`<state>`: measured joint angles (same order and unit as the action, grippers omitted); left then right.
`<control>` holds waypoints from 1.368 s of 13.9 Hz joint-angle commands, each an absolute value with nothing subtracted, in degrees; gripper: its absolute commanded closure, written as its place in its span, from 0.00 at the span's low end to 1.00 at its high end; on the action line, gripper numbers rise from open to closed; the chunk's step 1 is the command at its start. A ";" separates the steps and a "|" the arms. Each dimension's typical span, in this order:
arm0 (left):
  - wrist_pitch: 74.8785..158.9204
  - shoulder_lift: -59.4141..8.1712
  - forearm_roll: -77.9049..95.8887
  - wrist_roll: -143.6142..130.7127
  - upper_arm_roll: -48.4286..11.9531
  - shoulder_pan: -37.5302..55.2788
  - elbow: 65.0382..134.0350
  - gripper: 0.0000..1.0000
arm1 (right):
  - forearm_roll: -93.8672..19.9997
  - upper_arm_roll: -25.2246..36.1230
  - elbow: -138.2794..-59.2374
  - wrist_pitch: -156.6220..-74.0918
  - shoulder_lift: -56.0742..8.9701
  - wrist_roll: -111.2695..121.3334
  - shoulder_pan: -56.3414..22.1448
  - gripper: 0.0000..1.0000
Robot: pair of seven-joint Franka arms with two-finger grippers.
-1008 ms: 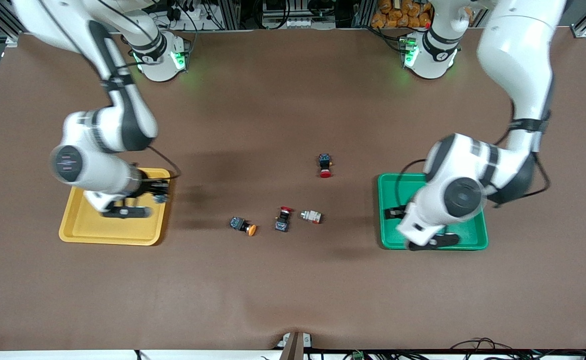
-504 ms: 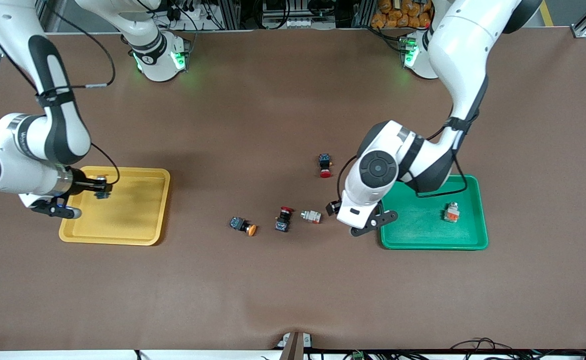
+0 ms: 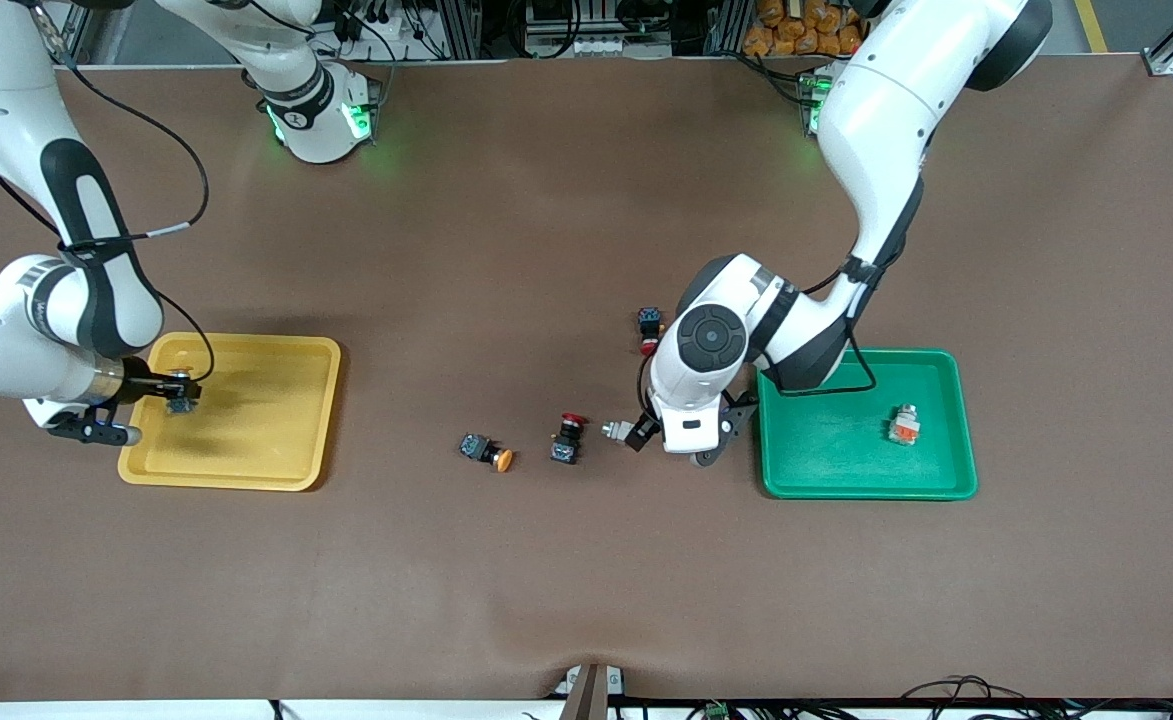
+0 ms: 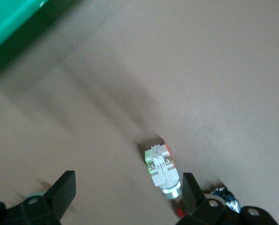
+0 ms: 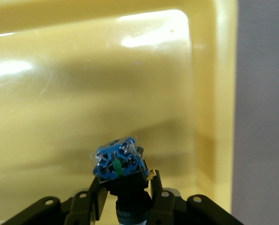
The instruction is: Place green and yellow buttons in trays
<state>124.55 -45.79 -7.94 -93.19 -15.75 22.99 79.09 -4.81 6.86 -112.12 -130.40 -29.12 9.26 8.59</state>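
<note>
Our left gripper (image 3: pixel 646 432) hangs low over the table, between the green tray (image 3: pixel 952 486) and the group of loose buttons, with its jaws spread wide and nothing in them. In the left wrist view the two fingers (image 4: pixel 59 192) stand well apart, and the whitish-silver button (image 4: pixel 162 168) lies on the brown table between them, closer to one finger than to the middle. Its long axis runs from the orange-red block end to the round silver end, roughly in line with the fingers and not across them, so we judge that a small shift sideways is needed before the jaws close on its flanks. In the front view this button (image 3: pixel 614 430) lies just beside the gripper, toward the right arm's end. The left arm is clearly the nearer one for it.

Our right gripper (image 3: pixel 178 392) is over the yellow tray (image 3: pixel 296 470), at the end near the right arm, and it grips the blue-based button (image 5: pixel 117 161) by its black body, blue base up. We judge this one close to release.

One whitish-silver button (image 3: pixel 903 425) already rests in the green tray. The orange-capped button (image 3: pixel 487 451) lies on the table, toward the right arm's end from the two red-capped switches (image 3: pixel 567 438), which we leave alone.
</note>
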 commanded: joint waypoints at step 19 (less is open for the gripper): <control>139.83 -53.09 -7.73 -107.14 -10.91 28.38 78.13 0.00 | -16.59 5.54 -101.08 -107.93 -25.14 -16.76 -3.94 0.00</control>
<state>138.63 -52.35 -7.94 -106.10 -13.01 26.73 79.10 -13.98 5.04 -101.32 -108.43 -26.05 -12.09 -2.13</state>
